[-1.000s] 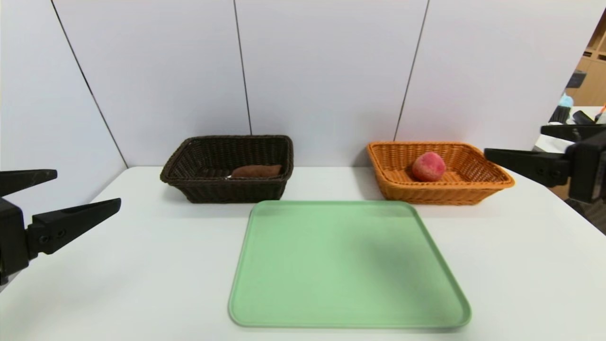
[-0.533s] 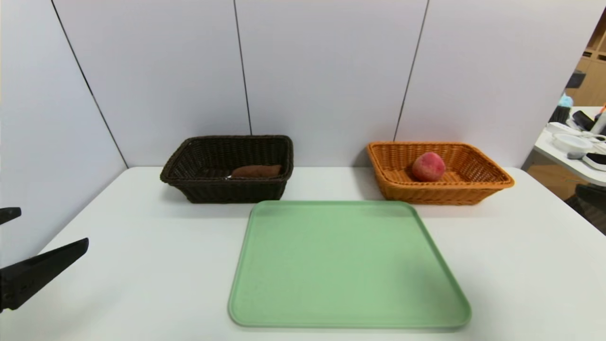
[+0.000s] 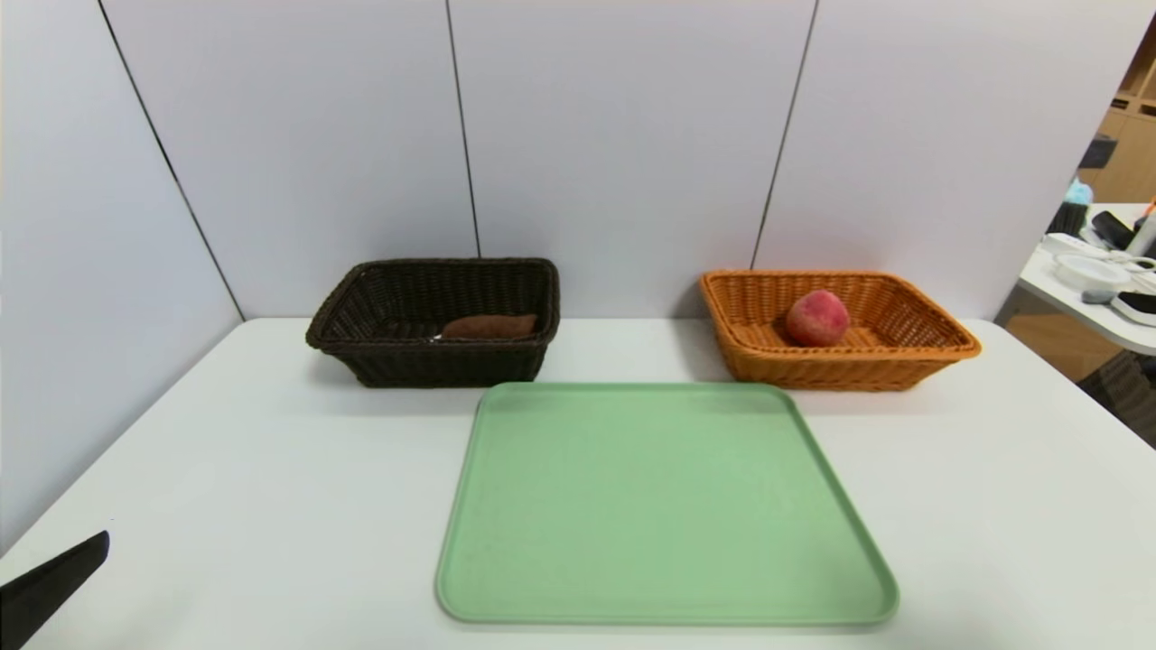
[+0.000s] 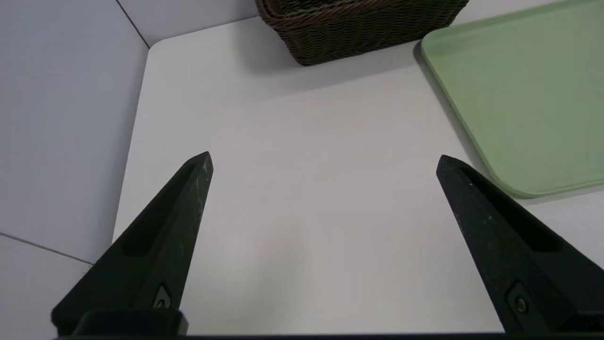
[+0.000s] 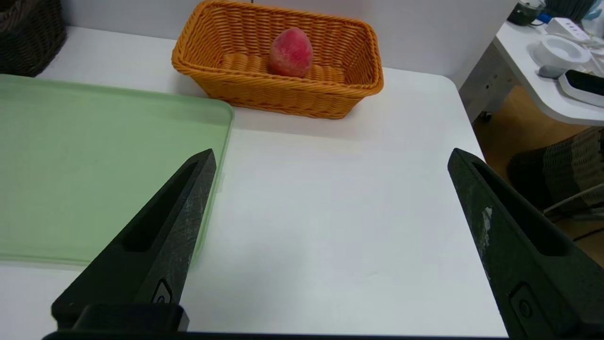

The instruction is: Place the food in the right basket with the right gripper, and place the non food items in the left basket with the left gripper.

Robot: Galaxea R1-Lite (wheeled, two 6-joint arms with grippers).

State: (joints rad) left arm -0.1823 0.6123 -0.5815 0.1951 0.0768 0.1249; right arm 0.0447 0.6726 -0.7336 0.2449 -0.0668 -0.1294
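Observation:
A red peach (image 3: 817, 318) lies in the orange basket (image 3: 840, 370) at the back right. The dark brown basket (image 3: 452, 366) at the back left holds a flat brown item (image 3: 488, 326). Between and in front of them lies a bare green tray (image 3: 664, 506). My left gripper (image 4: 324, 161) hangs open over the bare table near the front left. Only one of its fingers (image 3: 54, 587) shows in the head view. My right gripper (image 5: 332, 156) is open over the table right of the tray (image 5: 94, 165), well short of the orange basket (image 5: 283, 97) and peach (image 5: 291, 46).
Grey wall panels close off the back and left of the white table. Past the table's right edge stand a side table with white items (image 5: 559, 52) and a woven chair (image 5: 561, 170). The dark basket (image 4: 358, 33) and tray (image 4: 519, 94) lie ahead of the left gripper.
Both arms have drawn back. The left gripper sank toward the head view's bottom left corner, and the right gripper left that view. Baskets, peach and tray have not moved.

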